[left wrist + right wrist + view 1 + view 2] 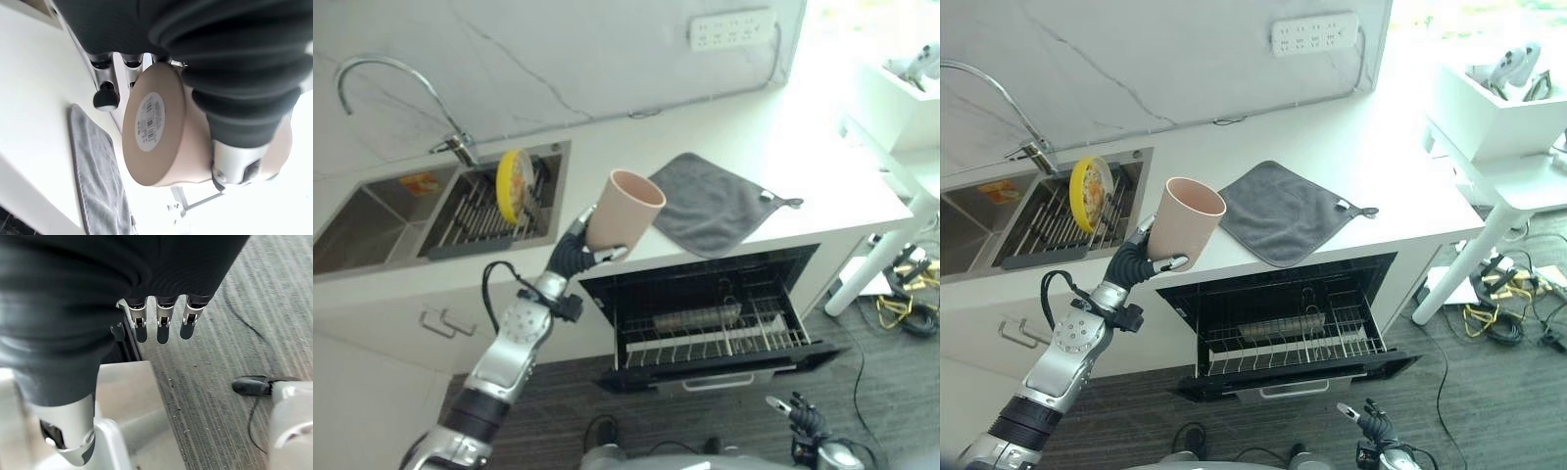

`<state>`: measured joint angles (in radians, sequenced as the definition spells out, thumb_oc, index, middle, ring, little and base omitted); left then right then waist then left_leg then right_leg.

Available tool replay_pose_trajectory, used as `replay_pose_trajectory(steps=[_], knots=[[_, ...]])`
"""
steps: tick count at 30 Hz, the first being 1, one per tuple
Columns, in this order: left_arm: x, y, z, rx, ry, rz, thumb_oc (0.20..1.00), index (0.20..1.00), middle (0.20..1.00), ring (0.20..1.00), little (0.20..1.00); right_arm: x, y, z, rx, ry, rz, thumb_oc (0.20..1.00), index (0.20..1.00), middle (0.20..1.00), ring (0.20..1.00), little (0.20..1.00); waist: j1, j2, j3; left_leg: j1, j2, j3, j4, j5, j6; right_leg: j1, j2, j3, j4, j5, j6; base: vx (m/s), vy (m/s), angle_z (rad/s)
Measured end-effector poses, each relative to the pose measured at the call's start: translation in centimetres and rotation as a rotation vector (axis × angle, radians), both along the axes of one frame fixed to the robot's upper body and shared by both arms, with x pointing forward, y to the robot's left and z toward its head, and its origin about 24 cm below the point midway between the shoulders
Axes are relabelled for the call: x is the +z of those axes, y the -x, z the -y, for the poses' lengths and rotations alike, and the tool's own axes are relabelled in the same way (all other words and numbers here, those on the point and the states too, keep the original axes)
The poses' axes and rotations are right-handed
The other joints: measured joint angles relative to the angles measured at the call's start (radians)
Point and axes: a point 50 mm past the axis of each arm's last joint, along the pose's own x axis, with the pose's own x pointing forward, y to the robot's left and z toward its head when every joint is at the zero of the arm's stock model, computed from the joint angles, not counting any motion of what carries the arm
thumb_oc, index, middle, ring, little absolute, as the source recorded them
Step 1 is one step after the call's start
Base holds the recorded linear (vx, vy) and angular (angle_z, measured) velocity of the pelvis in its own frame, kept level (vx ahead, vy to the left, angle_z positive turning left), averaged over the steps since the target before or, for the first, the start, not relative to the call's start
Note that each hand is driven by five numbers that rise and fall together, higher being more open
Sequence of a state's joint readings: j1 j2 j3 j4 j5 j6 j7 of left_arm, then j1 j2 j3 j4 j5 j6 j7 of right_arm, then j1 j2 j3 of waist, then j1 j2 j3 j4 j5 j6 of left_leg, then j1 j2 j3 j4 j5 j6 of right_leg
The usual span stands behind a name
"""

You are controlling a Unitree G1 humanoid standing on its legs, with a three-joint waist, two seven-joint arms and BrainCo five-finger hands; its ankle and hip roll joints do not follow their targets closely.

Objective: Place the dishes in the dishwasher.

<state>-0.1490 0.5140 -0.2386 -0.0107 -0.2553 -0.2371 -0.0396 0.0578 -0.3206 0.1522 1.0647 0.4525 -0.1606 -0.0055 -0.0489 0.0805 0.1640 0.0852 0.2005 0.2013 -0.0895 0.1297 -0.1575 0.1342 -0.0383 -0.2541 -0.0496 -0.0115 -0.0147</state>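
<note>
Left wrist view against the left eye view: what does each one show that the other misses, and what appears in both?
The left wrist view alone shows the pink cup's underside with its barcode label. The left eye view alone shows the open dishwasher, the sink, the yellow plate standing in the sink rack, and the right hand low above the floor. Both show the left hand gripping the cup, and the grey cloth on the counter.

Matt pink cup [625, 212], soft grey cloth [713, 203], glossy marbled wall [538, 54]

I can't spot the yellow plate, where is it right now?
In the eye views the yellow plate stands on edge in the sink rack, right of the faucet and left of the pink cup held in the left hand.
</note>
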Motion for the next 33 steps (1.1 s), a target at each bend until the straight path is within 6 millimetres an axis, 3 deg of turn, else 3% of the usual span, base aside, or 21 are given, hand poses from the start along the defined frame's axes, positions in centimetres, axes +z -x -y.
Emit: replay_pose_trajectory(steps=[1, 2, 5, 6, 9, 13, 21, 24, 26, 30, 31, 32, 33], knots=[[0.0, 0.0, 0.1, -0.001, 0.004, 0.002, 0.200, 0.200, 0.200, 0.200, 0.200, 0.0, 0.4, 0.2, 0.000, 0.005, -0.009, 1.000, 1.000, 1.000, 1.000, 1.000, 0.000, 0.013, -0.007, 0.016, -0.003, -0.002, 0.004, 0.061, 0.004, -0.001, 0.006, 0.002, -0.004, 0.001, 0.008, 0.06, 0.100, 0.09], [0.2, -0.2, 0.1, -0.003, 0.006, 0.009, 0.200, 0.200, 0.200, 0.200, 0.200, -0.4, 1.0, -0.1, -0.012, -0.002, -0.029, 1.000, 1.000, 1.000, 1.000, 1.000, -0.002, 0.016, -0.012, 0.022, -0.013, 0.004, 0.000, 0.038, 0.007, 0.001, 0.000, -0.005, -0.016, 0.012, 0.034, 0.02, 0.066, 0.04], [0.1, -0.1, -0.1, 0.001, -0.004, 0.001, 0.200, 0.200, 0.200, 0.200, 0.200, -0.8, 0.9, -1.6, -0.014, -0.040, -0.026, 1.000, 1.000, 1.000, 1.000, 1.000, 0.025, -0.031, -0.012, 0.020, -0.058, 0.000, 0.000, 0.035, 0.010, -0.001, -0.050, 0.001, -0.035, 0.029, 0.069, 0.00, 0.025, 0.01], [0.2, -0.1, -0.1, -0.001, -0.006, 0.006, 0.200, 0.200, 0.200, 0.200, 0.200, -0.8, 0.7, -1.8, -0.013, -0.047, -0.021, 1.000, 1.000, 1.000, 1.000, 1.000, 0.031, -0.020, -0.012, 0.021, -0.068, 0.001, 0.000, -0.001, 0.037, 0.002, -0.059, -0.004, -0.040, 0.036, 0.084, -0.02, 0.012, 0.17], [0.4, 0.1, 0.0, -0.009, -0.004, 0.011, 0.200, 0.200, 0.200, 0.200, 0.200, -0.8, 0.7, -2.1, -0.018, -0.049, -0.018, 1.000, 1.000, 1.000, 1.000, 1.000, 0.034, -0.013, -0.013, 0.021, -0.071, 0.008, 0.000, -0.033, 0.054, -0.003, -0.062, -0.003, -0.044, 0.044, 0.106, -0.03, 0.015, 0.03], [0.3, 0.1, 0.0, -0.011, -0.005, 0.010, 0.200, 0.200, 0.200, 0.200, 0.200, -0.8, 0.8, -2.0, -0.028, -0.037, -0.023, 1.000, 1.000, 1.000, 1.000, 1.000, 0.037, -0.016, -0.014, 0.017, -0.078, 0.034, -0.006, -0.051, 0.057, -0.019, -0.075, 0.005, -0.044, 0.057, 0.096, -0.07, 0.036, -0.13], [0.3, 0.2, 0.1, -0.034, -0.013, 0.006, 0.200, 0.200, 0.200, 0.200, 0.200, -1.0, 1.1, -2.7, -0.088, -0.058, -0.020, 1.000, 1.000, 1.000, 1.000, 1.000, 0.034, -0.054, -0.048, 0.019, -0.080, 0.055, -0.006, -0.050, 0.068, -0.027, -0.077, 0.022, -0.044, 0.076, 0.109, -0.06, 0.007, -0.07], [0.3, 0.2, 0.1, -0.034, -0.013, 0.005, 0.200, 0.200, 0.200, 0.200, 0.200, -1.2, 1.9, -2.6, -0.113, -0.040, -0.040, 1.000, 1.000, 1.000, 1.000, 1.000, 0.026, -0.068, -0.062, 0.024, -0.081, 0.061, -0.004, -0.044, 0.073, -0.027, -0.077, 0.027, -0.043, 0.083, 0.103, -0.04, -0.006, -0.10], [0.0, 0.1, -0.2, 0.000, -0.012, -0.003, 0.200, 0.200, 0.200, 0.200, 0.200, -1.1, 2.8, -1.8, -0.204, -0.018, -0.039, 1.000, 1.000, 1.000, 1.000, 1.000, 0.006, -0.078, -0.072, 0.041, -0.080, 0.100, 0.000, -0.044, 0.074, -0.029, -0.076, 0.056, -0.038, 0.086, 0.106, -0.05, -0.019, -0.40], [-0.6, -0.3, -1.1, 0.097, 0.016, -0.020, 0.200, 0.200, 0.200, 0.200, 0.200, 2.2, 0.9, -1.5, -0.220, 0.042, 0.243, 1.000, 1.000, 1.000, 1.000, 1.000, -0.057, -0.098, -0.071, 0.058, -0.075, 0.154, -0.006, -0.046, 0.075, -0.041, -0.074, 0.090, -0.044, 0.081, 0.120, -0.05, -0.019, -0.48], [-0.9, -0.4, -1.7, 0.151, 0.028, -0.021, 0.200, 0.200, 0.200, 0.200, 0.200, 4.7, -0.8, -0.9, -0.240, 0.097, 0.412, 1.000, 1.000, 1.000, 1.000, 1.000, -0.080, -0.115, -0.074, 0.069, -0.076, 0.199, -0.005, -0.057, 0.068, -0.069, -0.076, 0.080, -0.043, 0.096, 0.117, -0.02, 0.021, -1.06], [-1.5, -0.6, -2.4, 0.217, 0.074, -0.026, 0.200, 0.200, 0.200, 0.200, 0.200, 8.1, -2.2, -0.8, -0.255, 0.125, 0.602, 1.000, 1.000, 1.000, 1.000, 1.000, -0.125, -0.126, -0.072, 0.091, -0.079, 0.224, -0.006, -0.061, 0.074, -0.070, -0.074, 0.111, -0.043, 0.112, 0.126, 0.00, 0.048, -1.33], [-1.8, -0.7, -2.8, 0.247, 0.105, -0.037, 0.200, 0.200, 0.200, 0.200, 0.200, 9.3, -2.9, -0.8, -0.257, 0.133, 0.678, 1.000, 1.000, 1.000, 1.000, 1.000, -0.147, -0.134, -0.070, 0.107, -0.080, 0.229, -0.006, -0.072, 0.076, -0.074, -0.077, 0.113, -0.043, 0.118, 0.129, 0.02, 0.049, -1.12]])
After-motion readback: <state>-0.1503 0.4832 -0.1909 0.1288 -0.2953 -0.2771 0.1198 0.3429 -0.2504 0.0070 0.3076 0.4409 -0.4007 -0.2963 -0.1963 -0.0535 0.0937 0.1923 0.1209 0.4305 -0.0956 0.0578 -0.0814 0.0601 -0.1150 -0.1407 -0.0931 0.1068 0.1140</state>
